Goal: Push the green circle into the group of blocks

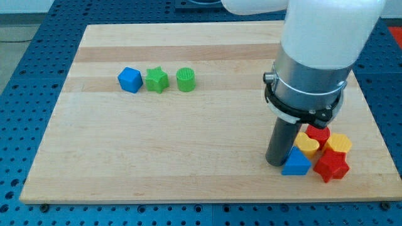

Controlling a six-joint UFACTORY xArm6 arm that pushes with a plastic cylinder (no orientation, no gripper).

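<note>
Green circle upright near the surface's top-left corner, just beside green star and blue cube. Group at bottom-right corner: blue triangle, yellow heart, red blocks, yellow block. My tip touching blue triangle's left, well apart from circle. No pincer fitted, so no state to tell. Likely light, rigid, prone to slip off a push; best contacted squarely on its upper-left side.

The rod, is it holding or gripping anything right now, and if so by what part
Nothing is held. My tip has no jaws; it rests on the table at the view's left edge of the blue triangle, far from the green circle.
</note>
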